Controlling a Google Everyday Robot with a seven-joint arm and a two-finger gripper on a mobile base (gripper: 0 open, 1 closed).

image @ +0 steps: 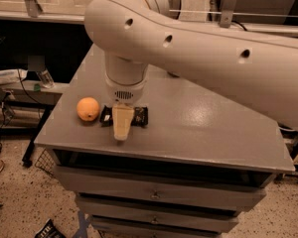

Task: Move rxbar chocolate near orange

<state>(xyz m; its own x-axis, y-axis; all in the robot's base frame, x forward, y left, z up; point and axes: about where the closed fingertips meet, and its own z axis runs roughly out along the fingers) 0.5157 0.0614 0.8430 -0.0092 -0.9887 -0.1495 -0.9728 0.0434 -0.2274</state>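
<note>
The rxbar chocolate [140, 116] is a flat black wrapper lying on the grey table top [203, 123], near the front left. The orange [88, 108] sits just left of it, a small gap apart. My gripper [121, 131] hangs from the big white arm directly over the middle of the bar and hides its centre. Only the bar's two ends show, one on each side of the gripper. The gripper's tip reaches down in the picture past the bar's near edge.
The table is a grey cabinet with drawers [154, 195] below its front edge. A cluttered shelf [20, 78] stands to the left. A dark item [48, 229] lies on the speckled floor. The arm spans the upper right.
</note>
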